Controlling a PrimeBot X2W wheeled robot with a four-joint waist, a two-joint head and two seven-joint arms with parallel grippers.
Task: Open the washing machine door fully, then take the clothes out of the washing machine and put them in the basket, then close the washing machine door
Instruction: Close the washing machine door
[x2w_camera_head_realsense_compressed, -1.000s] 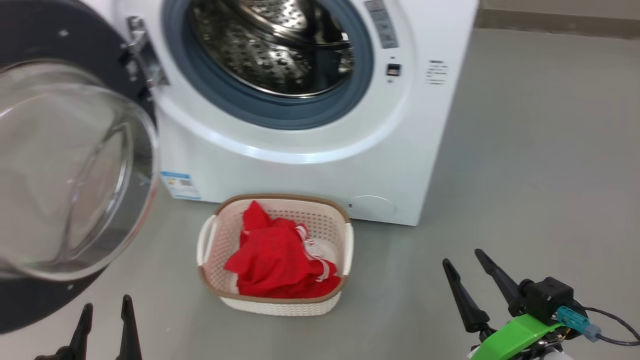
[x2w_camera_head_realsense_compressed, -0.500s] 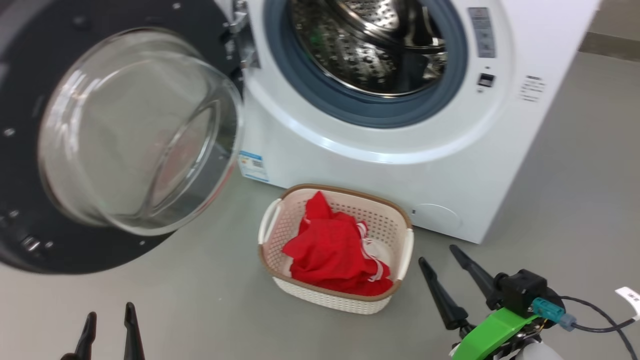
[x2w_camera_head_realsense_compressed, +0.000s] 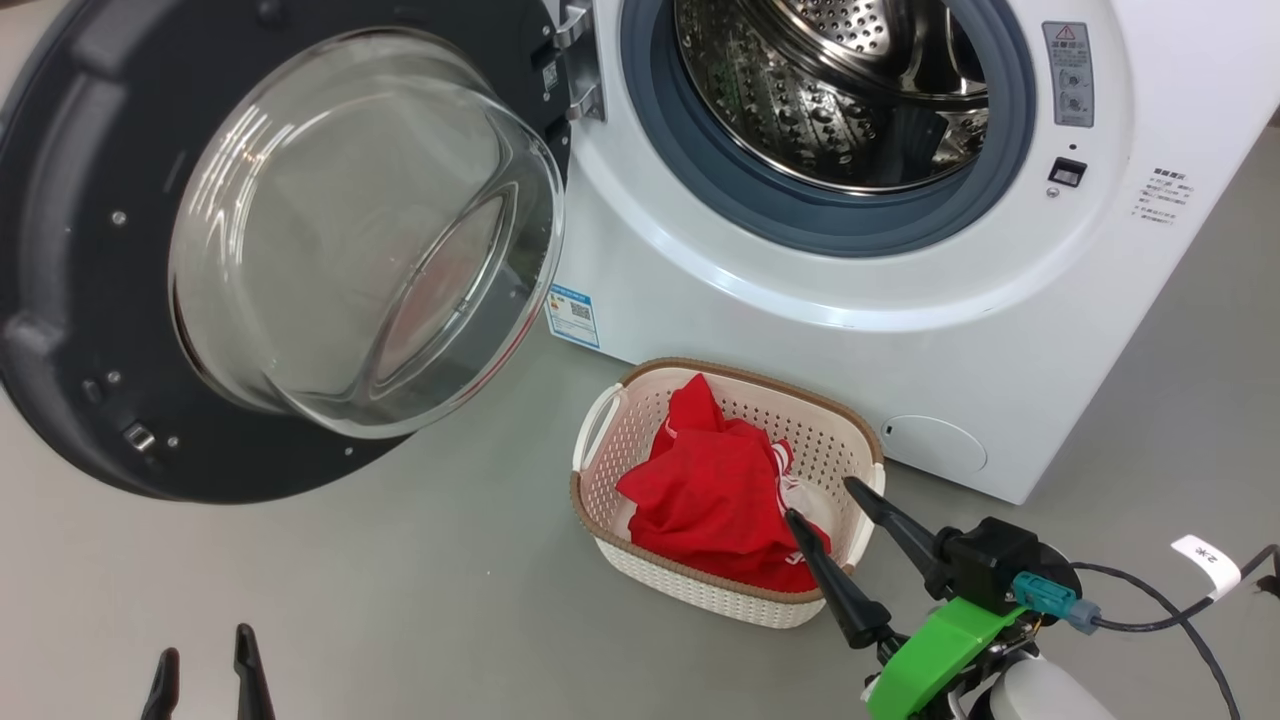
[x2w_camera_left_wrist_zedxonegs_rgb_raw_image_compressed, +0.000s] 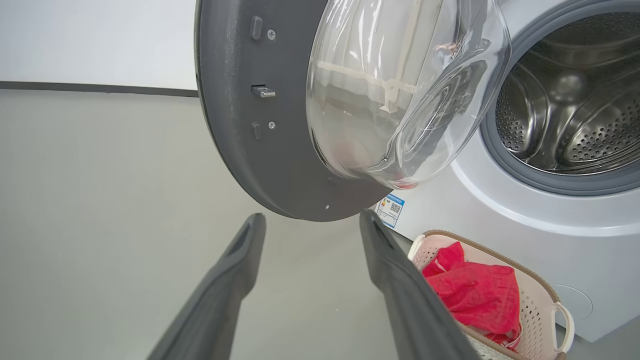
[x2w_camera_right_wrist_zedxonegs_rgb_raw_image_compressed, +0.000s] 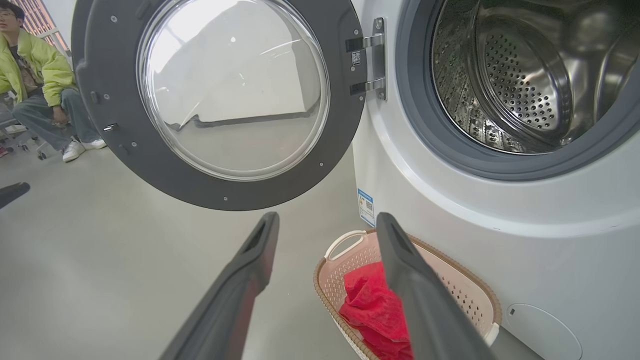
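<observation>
**Door swung wide, reds in the basket, both pincers empty.**

My head camera had turned since a second earlier, bringing the whole washing machine door into view at nine o'clock, hinged open beside the washing machine. The right pincer now overlapped the five o'clock corner of the basket instead of standing clear of it. The clothes lay heaped in the basket, on the floor at six o'clock of the bare steel drum. Where the head view stopped at the door's rim, my right wrist view reached past it to a seated person in a yellow-green jacket at ten o'clock. The right pincer and the left pincer, low at seven o'clock, both stood spread wide, holding nothing.
</observation>
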